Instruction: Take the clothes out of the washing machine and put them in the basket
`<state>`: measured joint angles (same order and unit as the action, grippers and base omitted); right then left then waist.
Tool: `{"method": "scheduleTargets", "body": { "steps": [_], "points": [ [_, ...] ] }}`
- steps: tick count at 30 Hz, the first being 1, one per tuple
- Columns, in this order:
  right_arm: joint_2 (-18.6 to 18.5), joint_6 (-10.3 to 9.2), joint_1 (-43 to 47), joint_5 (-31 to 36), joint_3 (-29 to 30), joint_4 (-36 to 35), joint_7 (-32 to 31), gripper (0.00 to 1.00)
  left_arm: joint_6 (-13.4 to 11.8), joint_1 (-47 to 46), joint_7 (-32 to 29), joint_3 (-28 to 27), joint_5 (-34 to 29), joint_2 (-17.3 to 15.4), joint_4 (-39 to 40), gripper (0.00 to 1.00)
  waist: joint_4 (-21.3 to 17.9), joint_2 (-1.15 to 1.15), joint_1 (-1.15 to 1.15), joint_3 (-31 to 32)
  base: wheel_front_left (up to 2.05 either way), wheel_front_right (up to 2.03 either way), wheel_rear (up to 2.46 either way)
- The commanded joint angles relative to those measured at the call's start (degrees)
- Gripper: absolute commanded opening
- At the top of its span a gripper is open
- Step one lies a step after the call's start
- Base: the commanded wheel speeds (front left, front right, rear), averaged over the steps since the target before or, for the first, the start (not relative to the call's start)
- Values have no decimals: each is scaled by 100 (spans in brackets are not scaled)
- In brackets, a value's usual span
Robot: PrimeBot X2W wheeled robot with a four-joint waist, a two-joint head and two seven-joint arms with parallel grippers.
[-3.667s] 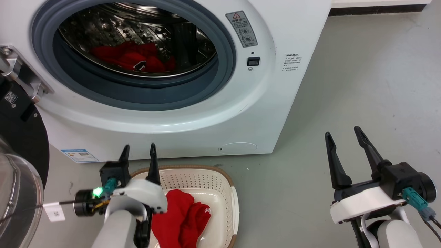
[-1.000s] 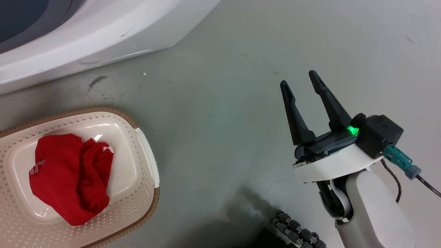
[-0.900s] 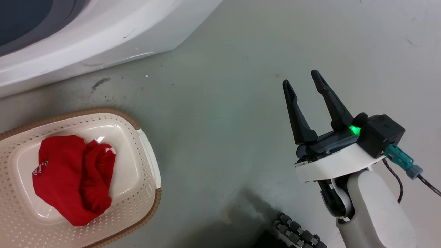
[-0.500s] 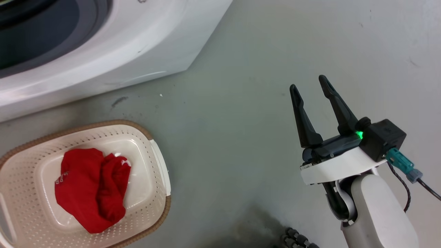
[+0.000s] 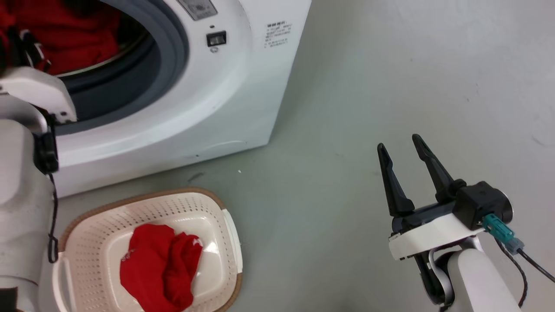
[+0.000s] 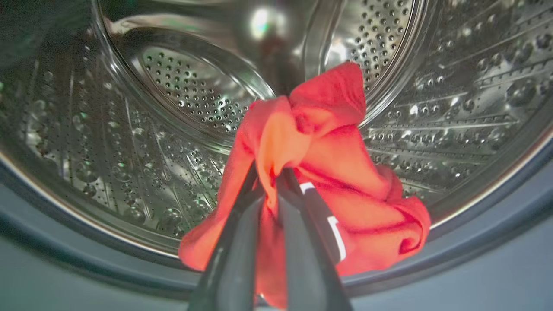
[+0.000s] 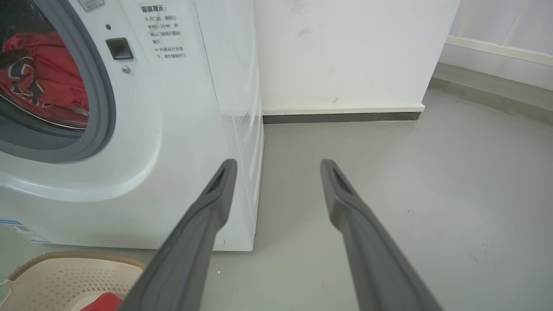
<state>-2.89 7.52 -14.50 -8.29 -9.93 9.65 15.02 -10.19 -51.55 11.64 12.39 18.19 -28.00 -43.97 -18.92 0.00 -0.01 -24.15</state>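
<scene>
Gripping a red garment (image 6: 332, 172) inside the drum (image 6: 181, 95) of the washer (image 5: 243, 86).
Left claw (image 6: 268, 172) is pinched tight on a thin fold; the cloth could slip free or snag the grey door seal (image 5: 173, 47) on the way to the basket (image 5: 225, 208), which holds another. Right claw (image 5: 399, 143) gapes empty.

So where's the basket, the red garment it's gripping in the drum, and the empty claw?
basket (image 5: 164, 210), head view, on its perforated far wall.
red garment (image 6: 328, 147), left wrist view, on the bunched fabric at its middle.
right gripper (image 5: 399, 143), head view, midway between its open fingertips.
</scene>
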Motion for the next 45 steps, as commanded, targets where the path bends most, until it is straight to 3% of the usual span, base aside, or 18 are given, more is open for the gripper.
{"method": "scheduleTargets", "body": {
  "steps": [1,9,18,27,36,40,45],
  "points": [
    [4,-5,78,30,28,10,-4,100,17,92,92,-33,45,58,6,0,231,0,1,348,0,0,0],
    [6,-5,489,203,230,-96,-232,100,235,768,355,-84,216,455,172,0,581,0,1,1108,0,0,0],
    [5,-5,1057,324,471,-321,-515,100,404,1861,363,-114,72,827,1036,0,958,0,1,1995,0,0,0],
    [6,-5,1538,404,519,-626,-795,100,371,3237,357,-71,65,1019,2034,0,1227,0,1,2473,0,0,0],
    [6,-5,1691,404,536,-861,-912,100,224,4620,45,254,224,1330,2869,0,1368,0,1,2386,0,0,0],
    [6,-5,1525,411,508,-928,-923,100,246,4918,-123,488,272,1525,2775,0,1363,0,1,2116,0,0,0],
    [7,-5,1268,431,424,-984,-913,100,461,4886,-207,759,349,1724,2306,0,1256,0,1,1609,0,0,0]
  ]
}}
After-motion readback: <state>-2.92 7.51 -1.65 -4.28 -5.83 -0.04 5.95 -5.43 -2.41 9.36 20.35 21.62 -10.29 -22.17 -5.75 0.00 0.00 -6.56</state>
